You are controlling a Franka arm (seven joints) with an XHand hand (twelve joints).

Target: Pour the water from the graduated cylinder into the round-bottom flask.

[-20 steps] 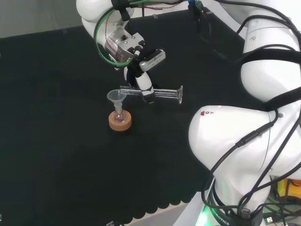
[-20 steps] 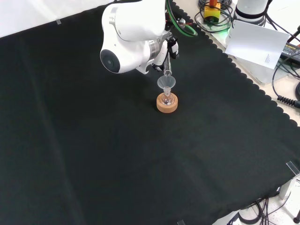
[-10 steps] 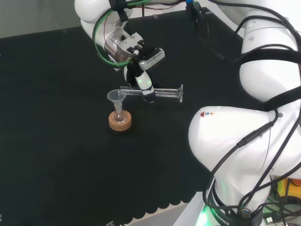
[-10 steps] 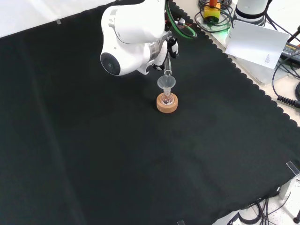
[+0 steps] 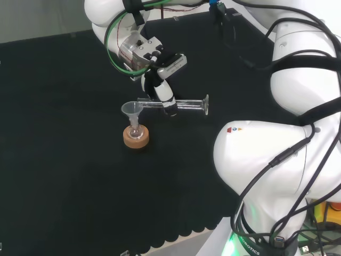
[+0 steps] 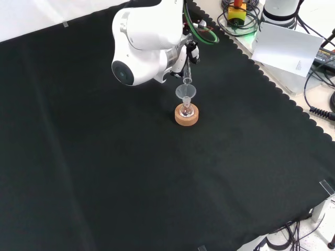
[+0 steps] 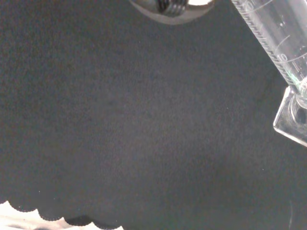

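1. Hand [image 5: 160, 90]: fingers curled round the middle of the graduated cylinder [image 5: 178, 104], clamping it in the air above the black cloth [image 5: 64, 160].
2. Cylinder attitude: lying close to level in the head view, mouth end reaching away from the hand toward the funnel [image 5: 131, 110], its foot sticking out on the opposite side of the hand. Judgement: this near-horizontal hold is what lets the contents run toward the mouth.
3. Funnel: seated in the neck of the round-bottom flask [image 5: 136, 130], just below and beside the hand. Judgement: it is there to widen a narrow target.
4. Flask: upright in a cork ring [image 5: 136, 138], which stops its round base from rolling.
5. Front view: the cylinder's mouth [image 6: 187, 81] sits just over the funnel rim [image 6: 185, 93].
6. Wrist view: the cylinder's graduated wall [image 7: 273, 40] and foot are close by; any water left inside cannot be judged.
7. Step in hand, as a judgement: the pour itself, late stage.
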